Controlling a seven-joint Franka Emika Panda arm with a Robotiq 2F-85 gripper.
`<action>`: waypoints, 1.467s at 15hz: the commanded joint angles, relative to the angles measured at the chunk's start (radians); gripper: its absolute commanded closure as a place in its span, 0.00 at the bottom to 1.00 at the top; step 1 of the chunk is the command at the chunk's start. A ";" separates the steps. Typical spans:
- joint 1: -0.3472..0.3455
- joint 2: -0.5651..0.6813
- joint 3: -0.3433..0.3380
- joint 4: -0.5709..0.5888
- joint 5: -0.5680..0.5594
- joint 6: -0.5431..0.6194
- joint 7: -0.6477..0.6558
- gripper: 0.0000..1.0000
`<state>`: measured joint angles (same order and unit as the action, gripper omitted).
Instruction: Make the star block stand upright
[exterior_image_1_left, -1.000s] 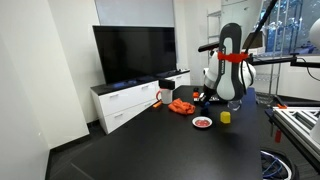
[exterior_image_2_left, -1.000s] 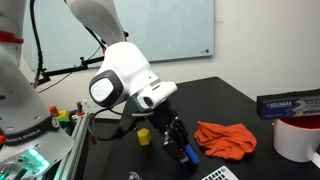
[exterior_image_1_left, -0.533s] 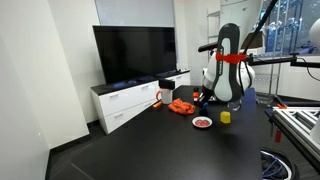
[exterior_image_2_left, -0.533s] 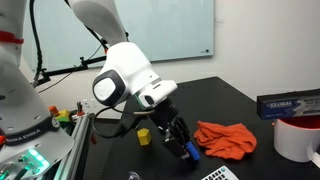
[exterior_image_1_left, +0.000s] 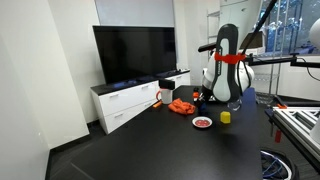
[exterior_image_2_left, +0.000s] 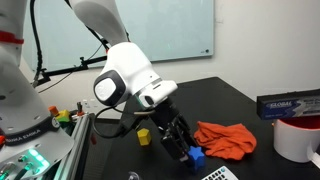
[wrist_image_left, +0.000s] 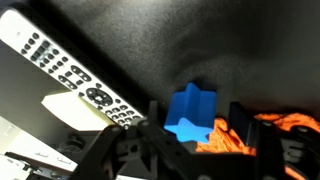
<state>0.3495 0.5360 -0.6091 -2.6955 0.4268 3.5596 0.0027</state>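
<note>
Just let go of the blue star block, jaws spread apart now; looks upright on the worktop, so probably done.

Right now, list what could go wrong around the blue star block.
1. The star block sits between the jaws of the gripper; lifting off at an angle could clip it and tip it.
2. The orange cloth lies close beside it; a snagged finger could drag the block over.
</note>
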 joint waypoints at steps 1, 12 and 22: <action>-0.012 0.030 0.022 -0.005 0.043 0.173 -0.022 0.00; 0.023 -0.168 -0.135 0.060 -0.027 -0.339 -0.052 0.00; 0.062 -0.233 -0.244 0.156 -0.091 -0.624 -0.005 0.00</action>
<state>0.3696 0.2988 -0.7934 -2.5633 0.3738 3.0120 -0.0240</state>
